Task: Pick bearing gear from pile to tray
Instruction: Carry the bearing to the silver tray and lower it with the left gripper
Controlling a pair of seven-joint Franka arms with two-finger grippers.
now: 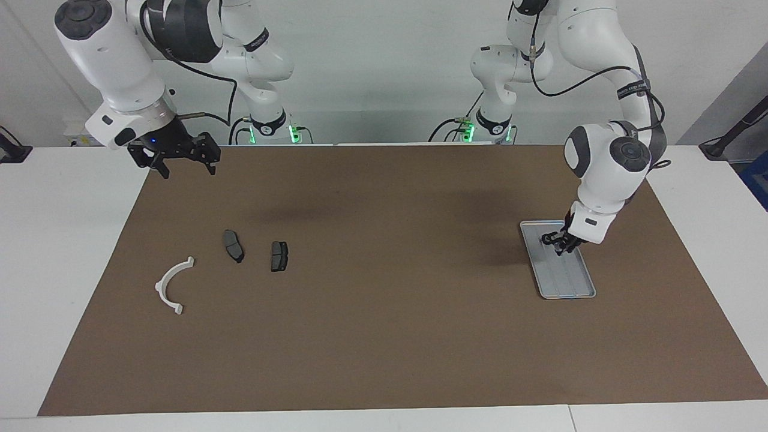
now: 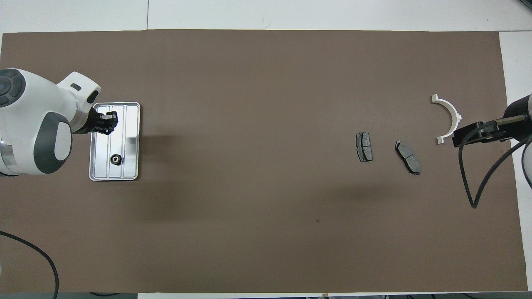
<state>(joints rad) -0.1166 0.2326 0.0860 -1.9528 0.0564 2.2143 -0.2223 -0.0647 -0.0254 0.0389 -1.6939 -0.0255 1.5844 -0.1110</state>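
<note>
The silver tray [image 1: 567, 282] lies on the brown mat toward the left arm's end. My left gripper [image 1: 561, 243] hangs low over the tray, mostly closed, most likely on an object; it also shows in the overhead view [image 2: 106, 122]. A small black round bearing gear [image 2: 115, 159] lies in the tray [image 2: 129, 137], apart from the gripper. The pile lies toward the right arm's end: a white arc bracket [image 1: 171, 288] [image 2: 451, 118] and two dark brake pads [image 1: 233, 245] [image 1: 279, 256]. My right gripper [image 1: 180, 156] waits open and raised over that end of the mat.
The brown mat [image 1: 384, 336] covers most of the white table. A black cable [image 2: 469, 178] hangs from the right arm over the mat at that arm's end. The brake pads show in the overhead view [image 2: 364, 146] [image 2: 408, 157].
</note>
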